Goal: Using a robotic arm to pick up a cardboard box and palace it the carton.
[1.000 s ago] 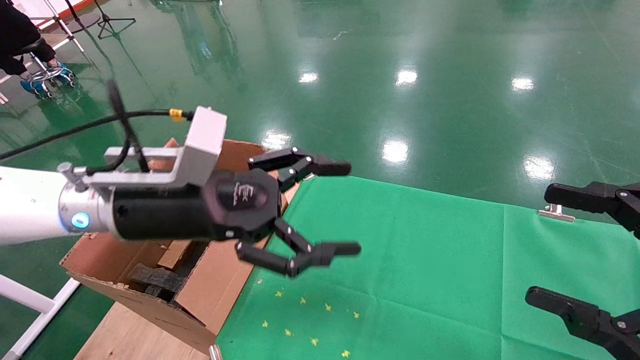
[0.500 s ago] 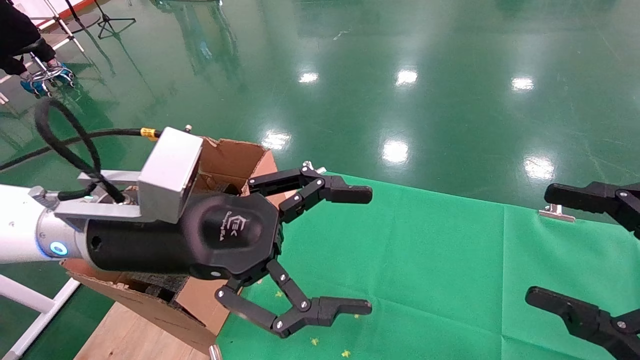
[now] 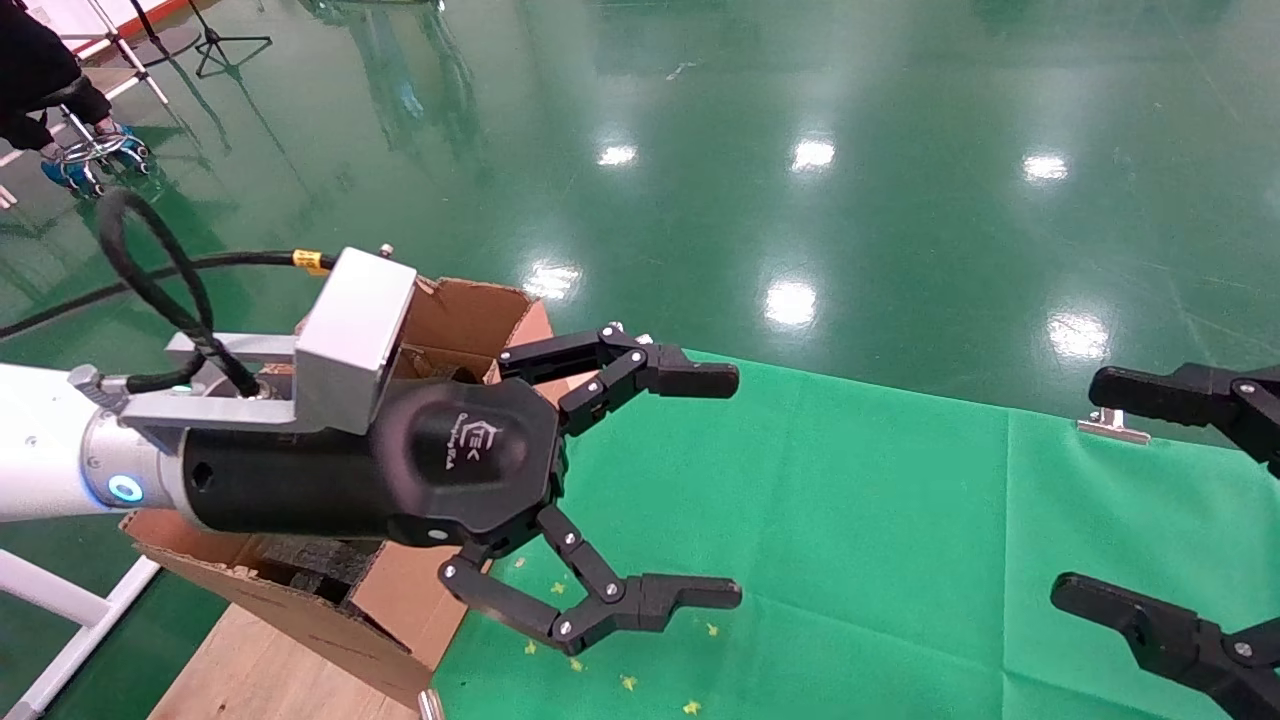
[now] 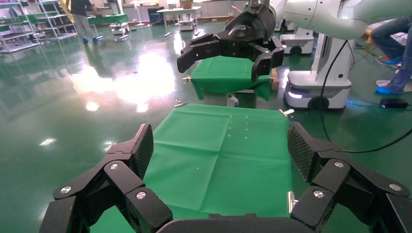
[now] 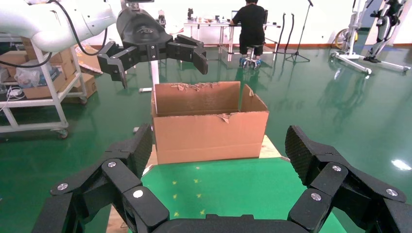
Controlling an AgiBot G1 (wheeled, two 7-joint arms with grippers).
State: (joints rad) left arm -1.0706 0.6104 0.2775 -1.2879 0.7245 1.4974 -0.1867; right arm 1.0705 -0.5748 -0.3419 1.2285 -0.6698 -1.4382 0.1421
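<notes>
The carton stands at the left end of the green-covered worktop, flaps upright, with black foam visible inside; the small cardboard box cannot be seen in any view. The robotic arm reaches in beside the carton, and the left gripper hangs above the green cloth with its fingers spread wide, holding nothing. The right gripper sits at the right edge, likewise wide open and empty.
</notes>
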